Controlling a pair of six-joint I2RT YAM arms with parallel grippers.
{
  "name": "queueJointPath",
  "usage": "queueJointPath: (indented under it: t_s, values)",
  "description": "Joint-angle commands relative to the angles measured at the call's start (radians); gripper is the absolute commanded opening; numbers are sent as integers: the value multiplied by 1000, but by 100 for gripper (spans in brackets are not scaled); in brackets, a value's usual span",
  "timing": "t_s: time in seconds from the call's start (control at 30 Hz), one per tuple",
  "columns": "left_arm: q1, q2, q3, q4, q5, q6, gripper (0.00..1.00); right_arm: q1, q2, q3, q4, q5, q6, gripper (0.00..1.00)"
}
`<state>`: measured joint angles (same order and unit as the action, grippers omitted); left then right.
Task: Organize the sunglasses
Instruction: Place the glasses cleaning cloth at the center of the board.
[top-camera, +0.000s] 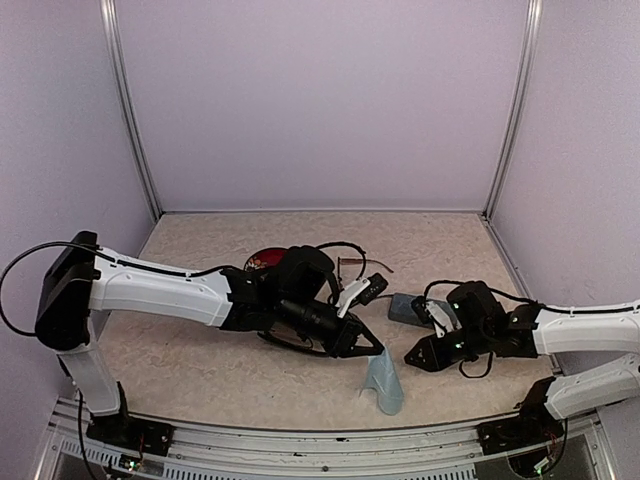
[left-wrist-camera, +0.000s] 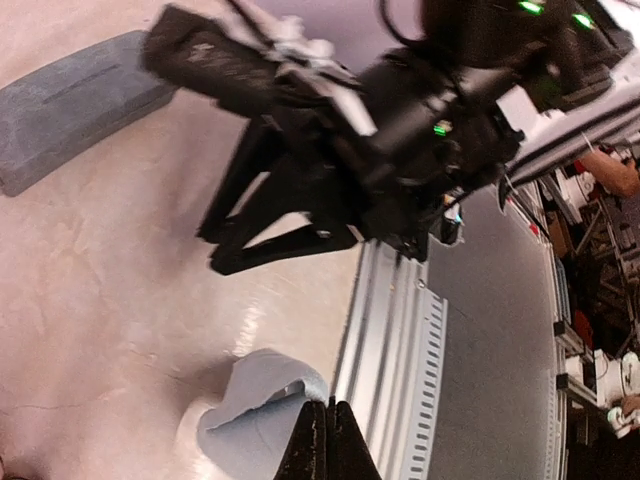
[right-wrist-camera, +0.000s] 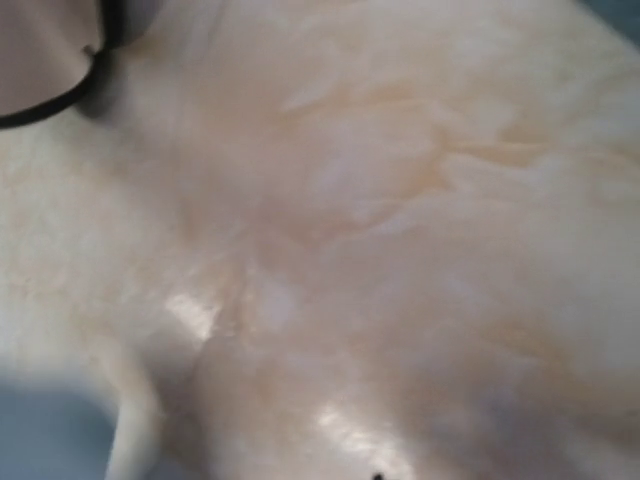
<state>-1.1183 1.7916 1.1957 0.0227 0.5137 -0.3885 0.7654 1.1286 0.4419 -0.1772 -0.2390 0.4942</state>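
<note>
Pinching a light-blue cloth (top-camera: 385, 380) in my clenched left claw (top-camera: 378, 350); reddish-brown sunglasses (top-camera: 263, 260) lie well apart from it, farther back and to the left.

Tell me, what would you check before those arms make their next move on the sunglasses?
1. Left gripper has a firm hold: ok, it is shut on the light-blue cloth, which hangs from its tip.
2. Right gripper ready to grasp: cannot tell, the views do not show how its jaws stand.
3. The two grippers apart: ok, close together but not touching.
4. Grey-blue case within reach: ok, it lies on the table beside the right gripper.
5. Reddish-brown sunglasses free to pick up: cannot tell, the left arm hides most of them.
</note>
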Motion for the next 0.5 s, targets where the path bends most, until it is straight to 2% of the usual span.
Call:
queueJointPath:
  t_s: [0.0,0.2,0.33,0.4,0.47]
  values:
    - [97,126,45,37,8,-80,0,-39,-30,-7,-37,31,-11,23]
    - [178,337,219,-41,-24,-23,1,-44,3,13,-31,4,-28,24]
    - [203,375,287,-70,-65,0,2,-44,21,9,6,-51,-64,25]
    - [210,394,318,-90,-80,11,5,-40,14,0,33,-83,-67,26]
    - [213,405,330,-101,-83,16,13,-30,14,-1,42,-96,-74,28]
